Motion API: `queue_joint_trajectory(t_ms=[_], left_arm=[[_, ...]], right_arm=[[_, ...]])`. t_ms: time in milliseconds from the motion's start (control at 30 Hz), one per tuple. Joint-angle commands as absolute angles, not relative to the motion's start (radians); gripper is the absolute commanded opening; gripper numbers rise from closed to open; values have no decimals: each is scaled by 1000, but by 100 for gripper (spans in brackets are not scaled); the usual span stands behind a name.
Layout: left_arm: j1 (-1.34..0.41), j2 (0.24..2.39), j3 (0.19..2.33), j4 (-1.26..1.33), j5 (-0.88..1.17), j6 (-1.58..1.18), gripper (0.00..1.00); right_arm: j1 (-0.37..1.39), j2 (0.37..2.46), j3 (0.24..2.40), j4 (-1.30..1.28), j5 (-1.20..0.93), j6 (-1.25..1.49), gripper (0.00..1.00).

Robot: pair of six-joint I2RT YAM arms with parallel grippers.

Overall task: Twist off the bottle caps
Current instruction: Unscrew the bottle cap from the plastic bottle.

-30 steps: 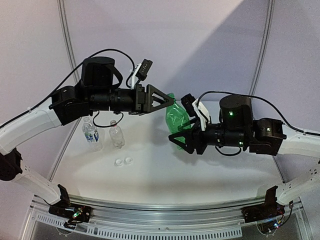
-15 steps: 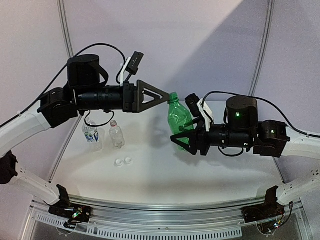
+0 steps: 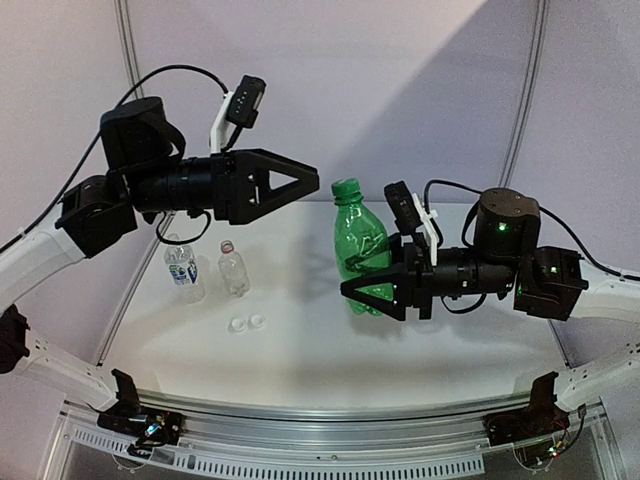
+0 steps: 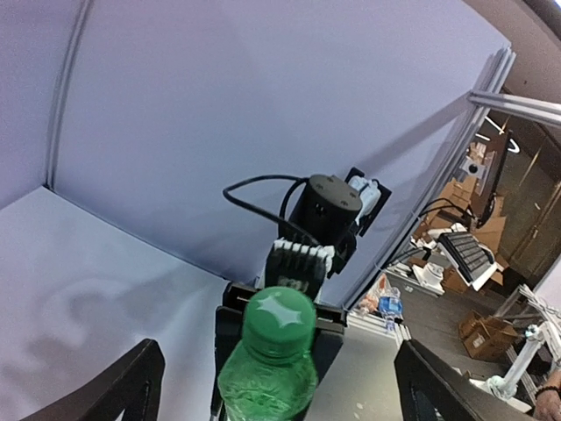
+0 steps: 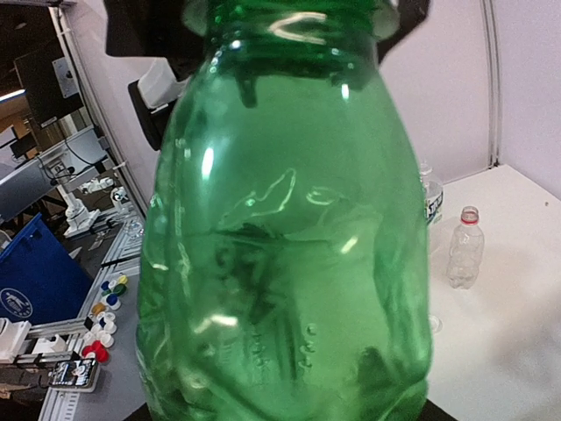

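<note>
- From above, the left jaws point rightward at the neck of the green bottle (image 3: 360, 245), their tips just beside the green cap (image 3: 346, 187) and apart from it.
- The left wrist view adds what the overhead one hides. The two black fingers (image 4: 131, 390) stand wide open at either side of the frame, and the green cap sits between them with room on both sides, held by neither.
- The right jaws are part-closed around the green bottle's lower body, keeping it upright with the cap on. Its base is well clear of the desk (image 3: 300, 350).
- The right wrist view is almost filled by the dented green wall of the bottle. To its right stands the unlabelled bottle (image 5: 465, 250), its neck open.
- Only the overhead view takes in the whole desk. The labelled bottle (image 3: 181, 268) and the unlabelled one stand side by side near the left edge, well apart from the green bottle.
- Two white caps (image 3: 247, 323) lie just beside each other in front of those two bottles, nearer the front rail (image 3: 330, 415).
- A broad stretch of white desk separates that group from the held bottle.
</note>
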State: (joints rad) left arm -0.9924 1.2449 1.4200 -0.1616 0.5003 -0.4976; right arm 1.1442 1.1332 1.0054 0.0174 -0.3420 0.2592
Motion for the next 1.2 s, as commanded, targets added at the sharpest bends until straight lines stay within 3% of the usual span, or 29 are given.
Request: queue_joint_trajectory(t_ms=[0, 333, 533, 900, 1033, 1167], left_arm=[[-1002, 1302, 1447, -138, 568, -481, 91], [-1005, 1374, 1502, -121, 598, -484, 80], [-1012, 1395, 1517, -115, 601, -483, 57], [-1022, 1417, 1520, -124, 610, -495, 28], [-1032, 1434, 1554, -197, 547, -495, 25], [-1055, 1496, 1679, -391, 337, -512, 25]], right_arm=[[1143, 1121, 1003, 57, -416, 283, 0], [1144, 1124, 1007, 34, -425, 284, 0], [1144, 1122, 1011, 25, -419, 285, 0], [1143, 1118, 1018, 14, -388, 276, 0], [1144, 1123, 1038, -46, -245, 250, 0], [1144, 1154, 1097, -152, -34, 183, 0]])
